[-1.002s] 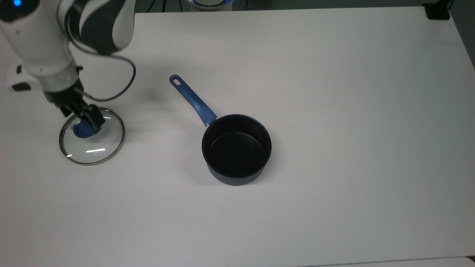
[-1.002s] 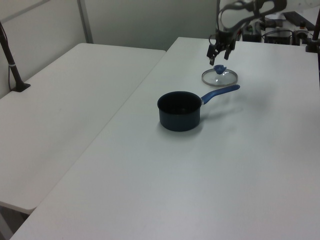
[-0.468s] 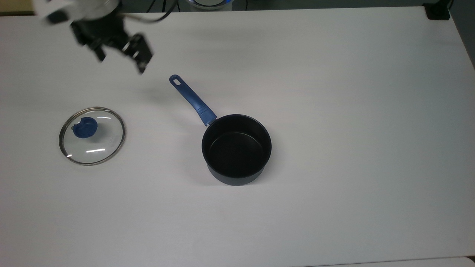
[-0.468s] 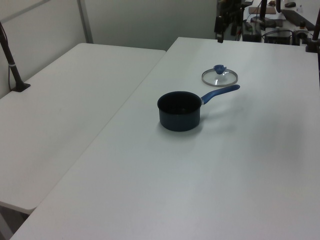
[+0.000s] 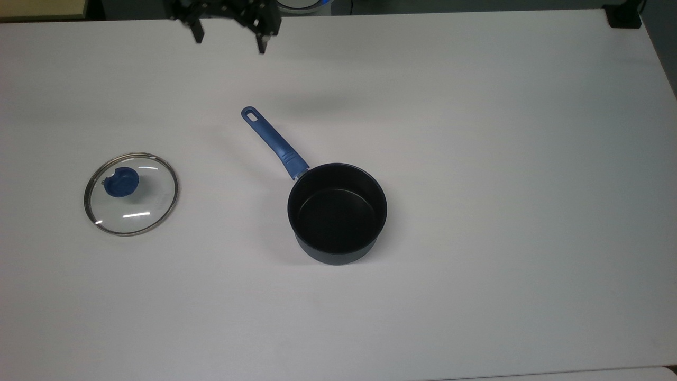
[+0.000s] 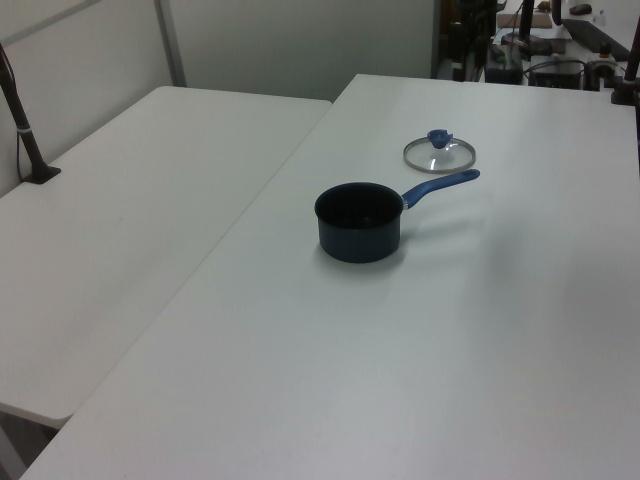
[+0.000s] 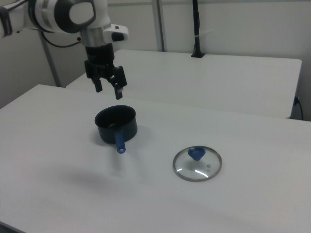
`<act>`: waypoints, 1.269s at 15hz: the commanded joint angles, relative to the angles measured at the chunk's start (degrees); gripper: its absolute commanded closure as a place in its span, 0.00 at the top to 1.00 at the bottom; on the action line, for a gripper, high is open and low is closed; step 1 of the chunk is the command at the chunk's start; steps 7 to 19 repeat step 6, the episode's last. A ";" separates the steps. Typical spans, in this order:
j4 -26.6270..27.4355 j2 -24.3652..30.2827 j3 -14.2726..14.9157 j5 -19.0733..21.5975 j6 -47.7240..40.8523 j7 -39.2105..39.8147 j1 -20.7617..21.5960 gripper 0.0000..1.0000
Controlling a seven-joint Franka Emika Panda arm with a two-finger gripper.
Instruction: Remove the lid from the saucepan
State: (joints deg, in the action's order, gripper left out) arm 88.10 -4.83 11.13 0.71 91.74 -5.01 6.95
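Lid off, hand withdrawn.
The lid (image 5: 130, 193) lies flat on the desk (image 5: 476, 159), well apart from the open saucepan (image 5: 337, 211); the hand (image 5: 228, 32), spread and empty, has lifted away.

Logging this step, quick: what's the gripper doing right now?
Gripper: open, holding nothing, raised above the table.

— How is the light?
— Bright, even, from overhead. The counter (image 5: 476, 159) looks washed-out white.
— Shadows?
— Soft ones beside the saucepan (image 5: 337, 211). Small white glints streak the lid (image 5: 130, 193). The tool (image 5: 227, 21) looks slightly smeared.
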 commanded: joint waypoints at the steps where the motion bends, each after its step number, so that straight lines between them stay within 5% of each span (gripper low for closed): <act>1: 2.43 2.37 -0.06 -1.06 -0.42 0.61 -0.44 1.00; 19: 1.99 2.46 0.03 -0.97 -0.33 1.40 -1.76 1.00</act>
